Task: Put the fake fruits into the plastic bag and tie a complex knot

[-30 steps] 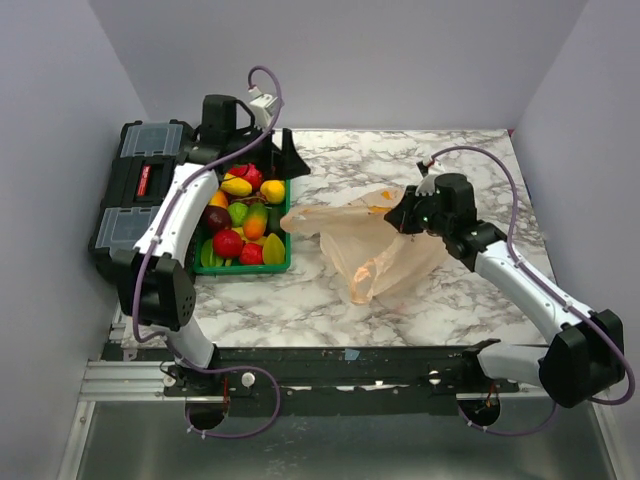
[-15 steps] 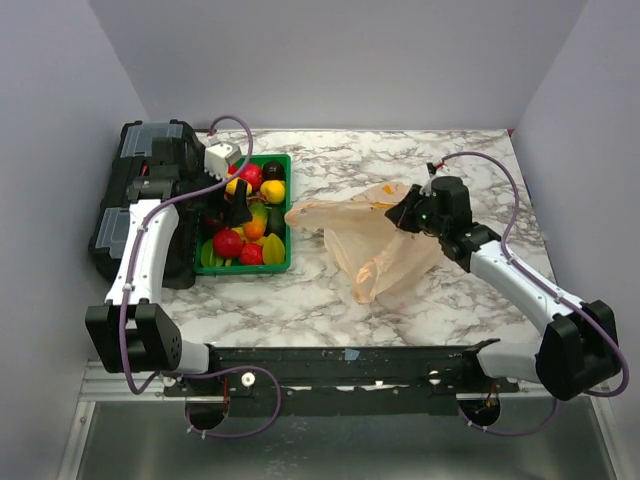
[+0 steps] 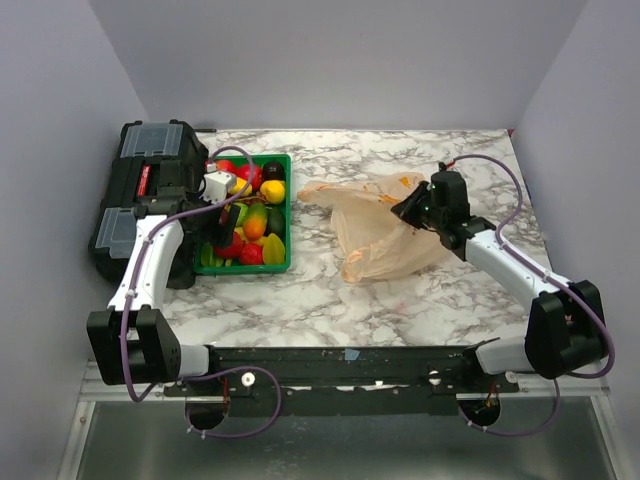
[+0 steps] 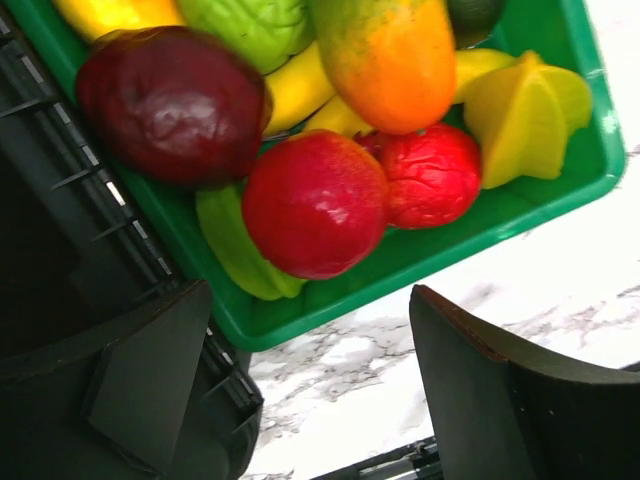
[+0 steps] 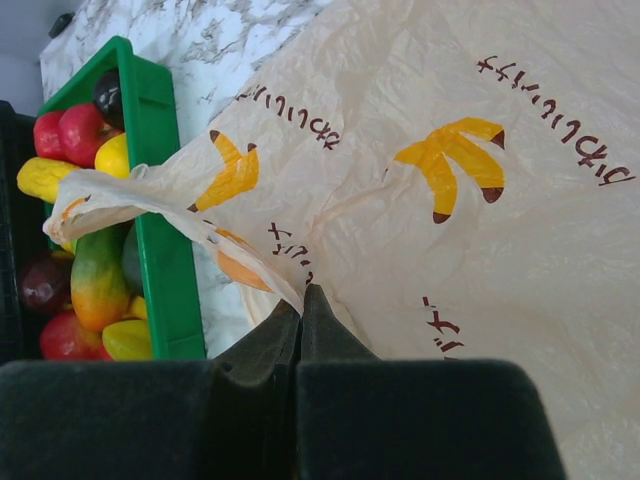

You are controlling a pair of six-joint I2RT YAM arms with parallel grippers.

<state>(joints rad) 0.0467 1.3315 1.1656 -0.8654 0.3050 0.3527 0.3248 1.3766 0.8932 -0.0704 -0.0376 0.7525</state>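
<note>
The fake fruits [image 3: 250, 215] lie piled in a green tray [image 3: 250, 268]; the left wrist view shows a red apple [image 4: 315, 205], a dark purple fruit [image 4: 175, 100], an orange mango [image 4: 395, 60] and a yellow star-shaped one [image 4: 530, 110]. My left gripper [image 3: 228, 224] hovers open and empty over the tray's near-left part [image 4: 320, 400]. The plastic bag [image 3: 385, 235], pale peach with banana prints [image 5: 480, 220], lies on the marble right of the tray. My right gripper [image 3: 405, 208] is shut on the bag's top edge [image 5: 303, 300]. No knot shows.
A black toolbox [image 3: 140, 195] stands against the tray's left side and also shows in the left wrist view [image 4: 40, 280]. The green tray's right wall [image 5: 165, 250] lies close to the bag's handle. Grey walls enclose the marble table [image 3: 300, 300].
My left arm swung back from the tray's far right side and lowered over its near-left fruits. My right gripper pulled the bag's edge to the right and back, shifting the bag away from the tray.
</note>
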